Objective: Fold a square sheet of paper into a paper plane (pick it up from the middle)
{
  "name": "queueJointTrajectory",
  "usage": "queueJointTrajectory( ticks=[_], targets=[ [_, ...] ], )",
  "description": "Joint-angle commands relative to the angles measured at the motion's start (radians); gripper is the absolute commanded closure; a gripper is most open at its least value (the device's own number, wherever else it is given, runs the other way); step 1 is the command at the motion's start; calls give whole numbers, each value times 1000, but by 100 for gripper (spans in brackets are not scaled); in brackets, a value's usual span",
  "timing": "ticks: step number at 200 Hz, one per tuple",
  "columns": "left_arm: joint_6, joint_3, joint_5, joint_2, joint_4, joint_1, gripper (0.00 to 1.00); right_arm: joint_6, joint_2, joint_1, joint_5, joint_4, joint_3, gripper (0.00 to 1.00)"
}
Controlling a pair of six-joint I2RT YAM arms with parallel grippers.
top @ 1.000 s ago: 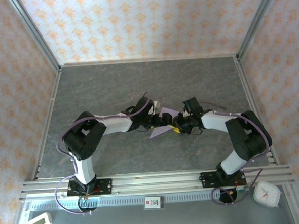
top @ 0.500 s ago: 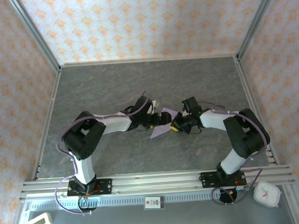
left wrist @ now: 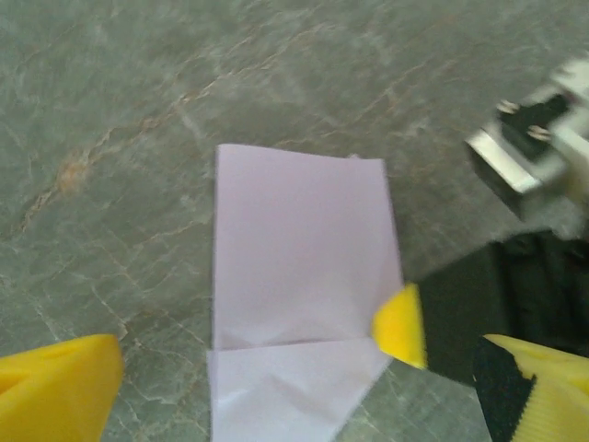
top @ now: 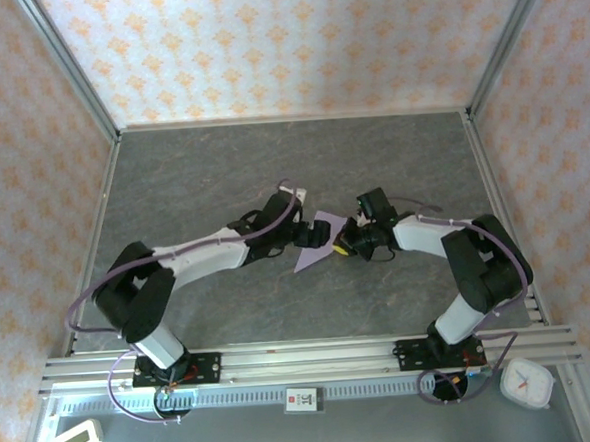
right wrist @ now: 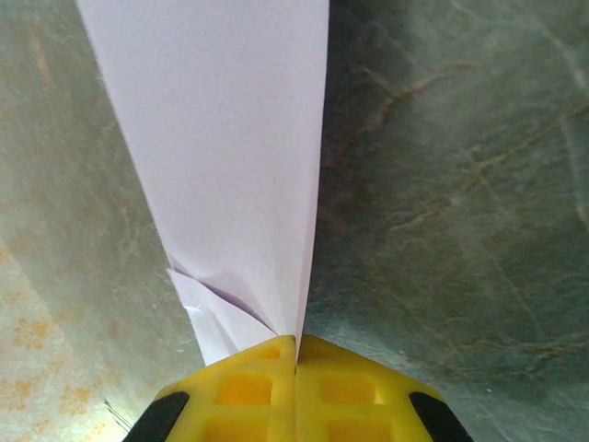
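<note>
In the right pincer [right wrist: 295, 348], paper plane [right wrist: 225, 138] pinched.

Paper [right wrist: 221, 138]: thin, matt, creased. Table [top: 202, 167]: grey marbled, dull sheen. Right fingers [right wrist: 244, 391]: yellow moulded plastic. Rail [top: 303, 356]: matt metal.

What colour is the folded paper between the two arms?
Pale lavender; the folded paper shows best in the right wrist view.

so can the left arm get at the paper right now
Probably yes: the open left gripper hangs right over the paper with nothing between, and the right gripper pinches only one edge.
</note>
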Motion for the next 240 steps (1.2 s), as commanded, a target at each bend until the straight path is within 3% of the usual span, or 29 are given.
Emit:
queueJointTrajectory(
  ticks=[1, 31, 75, 181, 240],
  targets=[
    [130, -39, -223, -19, -65, -96, 6, 16, -33, 5, -10, -22, 40, 100],
    [129, -78, -295, -8, -24, -168, 17, 22, -34, 5, -17, -32, 52, 100],
    [133, -124, -297, 9, 35, -181, 30, 14, -36, 4, -19, -52, 61, 100],
    [166, -114, -254, 114, 97, -187, 36, 17, -44, 5, -26, -51, 47, 100],
    [181, -111, -253, 134, 122, -187, 58, 16, -57, 5, -25, -55, 25, 100]
  ],
)
